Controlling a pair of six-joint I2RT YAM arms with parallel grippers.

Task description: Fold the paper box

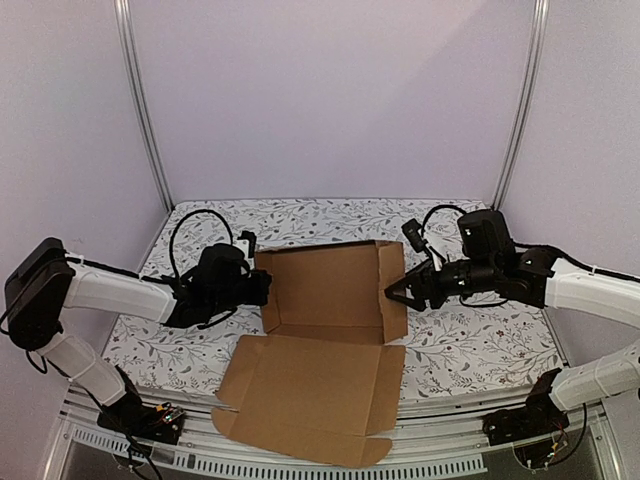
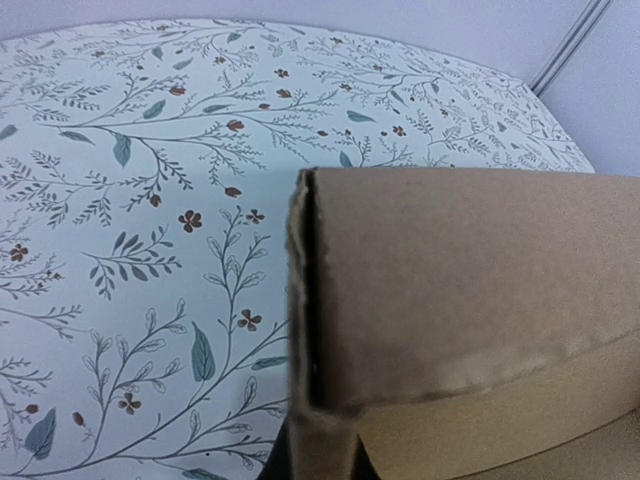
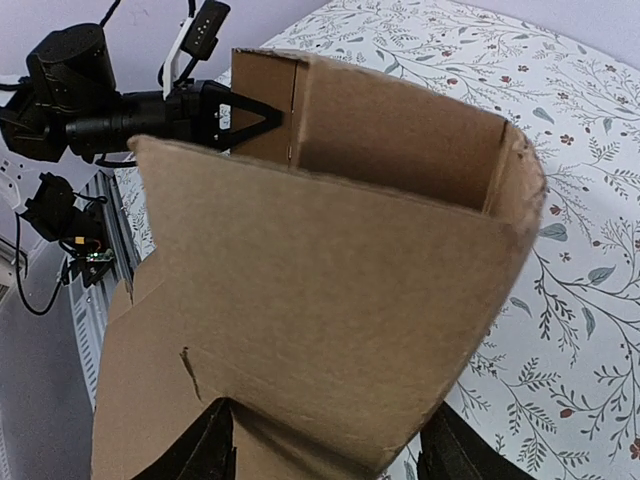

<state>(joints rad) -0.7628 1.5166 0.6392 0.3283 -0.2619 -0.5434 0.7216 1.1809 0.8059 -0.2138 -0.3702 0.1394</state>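
Centrally on the floral desk [image 1: 470, 345] sat the paper box [image 1: 330, 290], its flat front panel overhanging the desk's near edge at lower centre, with bare surface behind and to both sides. The left fingers [image 1: 258, 289] were together at the box's left wall; whether they pinched it was unclear. The right fingers [image 3: 455, 458] stood apart, straddling the raised right wall. Brown corrugated walls stood upright on three sides of the base.

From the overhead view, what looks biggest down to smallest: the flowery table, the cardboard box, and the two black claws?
1. flowery table
2. paper box
3. left gripper and right gripper: these two look about alike, so I won't rank them.
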